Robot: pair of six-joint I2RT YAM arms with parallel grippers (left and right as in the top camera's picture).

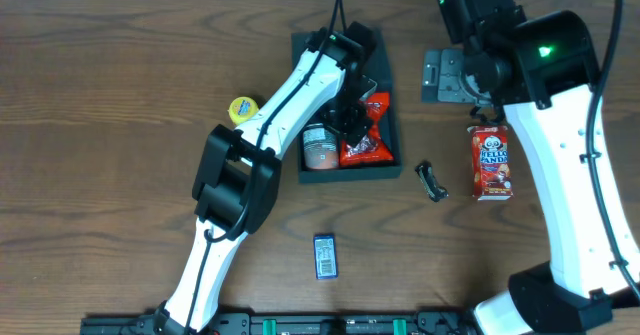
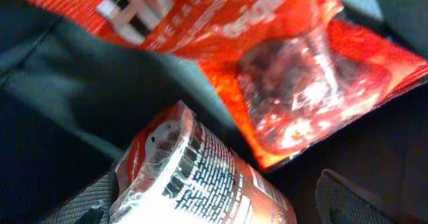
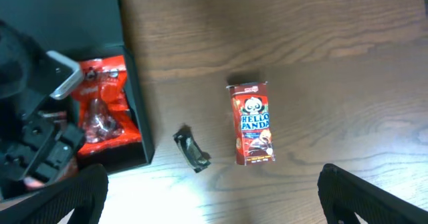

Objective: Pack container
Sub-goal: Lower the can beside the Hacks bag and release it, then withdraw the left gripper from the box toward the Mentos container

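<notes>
The dark teal container [image 1: 305,171] stands open at the table's middle back, its lid lying flat behind it. Inside lie a red snack bag [image 1: 368,140] and a red can [image 1: 320,147]. My left gripper [image 1: 338,123] reaches down into the container. In the left wrist view its fingers [image 2: 214,207] are open on either side of the can [image 2: 200,177], with a gap to the right finger, and the snack bag [image 2: 294,83] lies beyond. My right gripper [image 1: 465,80] is open and empty, high above the table; its wrist view shows the fingers [image 3: 214,204] spread wide.
A Hello Panda box [image 1: 490,161] [image 3: 253,124] lies right of the container, with a small black wrapper [image 1: 431,181] [image 3: 192,150] between them. A yellow round pack [image 1: 243,109] sits left of the container. A blue pack [image 1: 326,255] lies near the front.
</notes>
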